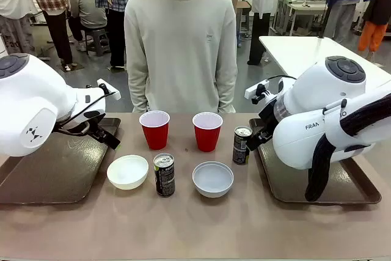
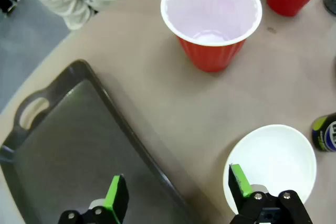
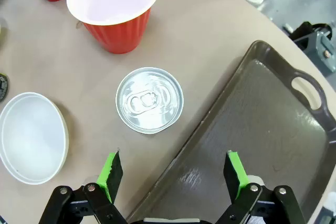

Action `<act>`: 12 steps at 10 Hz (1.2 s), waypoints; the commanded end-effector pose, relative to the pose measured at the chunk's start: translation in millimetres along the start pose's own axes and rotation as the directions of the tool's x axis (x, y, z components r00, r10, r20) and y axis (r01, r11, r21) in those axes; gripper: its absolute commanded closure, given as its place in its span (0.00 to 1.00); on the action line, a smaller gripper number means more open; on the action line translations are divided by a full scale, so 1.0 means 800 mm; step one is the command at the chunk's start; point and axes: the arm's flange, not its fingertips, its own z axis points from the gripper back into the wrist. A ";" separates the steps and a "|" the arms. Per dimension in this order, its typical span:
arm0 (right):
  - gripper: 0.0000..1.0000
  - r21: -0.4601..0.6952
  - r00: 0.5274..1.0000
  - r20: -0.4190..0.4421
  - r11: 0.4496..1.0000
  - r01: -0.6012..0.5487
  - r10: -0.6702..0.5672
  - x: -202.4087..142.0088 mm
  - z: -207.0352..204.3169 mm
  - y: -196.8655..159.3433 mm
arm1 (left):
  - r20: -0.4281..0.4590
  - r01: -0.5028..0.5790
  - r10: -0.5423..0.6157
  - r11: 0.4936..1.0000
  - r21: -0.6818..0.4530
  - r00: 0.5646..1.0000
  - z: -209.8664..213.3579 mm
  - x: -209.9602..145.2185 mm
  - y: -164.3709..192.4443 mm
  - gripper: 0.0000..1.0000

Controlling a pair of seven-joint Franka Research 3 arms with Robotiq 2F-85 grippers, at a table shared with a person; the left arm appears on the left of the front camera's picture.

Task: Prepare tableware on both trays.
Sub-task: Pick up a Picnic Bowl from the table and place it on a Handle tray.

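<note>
Can (image 3: 149,99) upright, just beside right tray (image 3: 262,129)

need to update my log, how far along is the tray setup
Done: nothing; left tray and right tray hold no tableware. In hand: nothing; left pincer and right pincer are open. To do: both cups, both bowls and both cans sit on the table.

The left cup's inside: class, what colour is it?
White; the cup shows best in the left wrist view.
</note>
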 end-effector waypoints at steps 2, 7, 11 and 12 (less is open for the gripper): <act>0.00 0.000 1.000 0.000 1.000 0.000 0.000 0.000 0.000 0.000 | 0.000 0.000 0.000 1.000 0.000 1.000 0.000 0.000 0.000 0.00; 0.00 0.000 1.000 0.000 1.000 0.000 0.000 0.000 0.000 0.000 | 0.000 0.000 0.000 1.000 0.000 1.000 0.000 0.000 0.000 0.00; 0.00 0.000 1.000 0.000 1.000 0.000 0.000 0.000 0.000 0.000 | 0.000 0.000 0.000 1.000 0.000 1.000 0.000 0.000 0.000 0.00; 0.00 0.000 1.000 0.000 1.000 0.000 0.000 0.000 0.000 0.000 | 0.000 0.000 0.000 1.000 0.000 1.000 0.000 0.000 0.000 0.00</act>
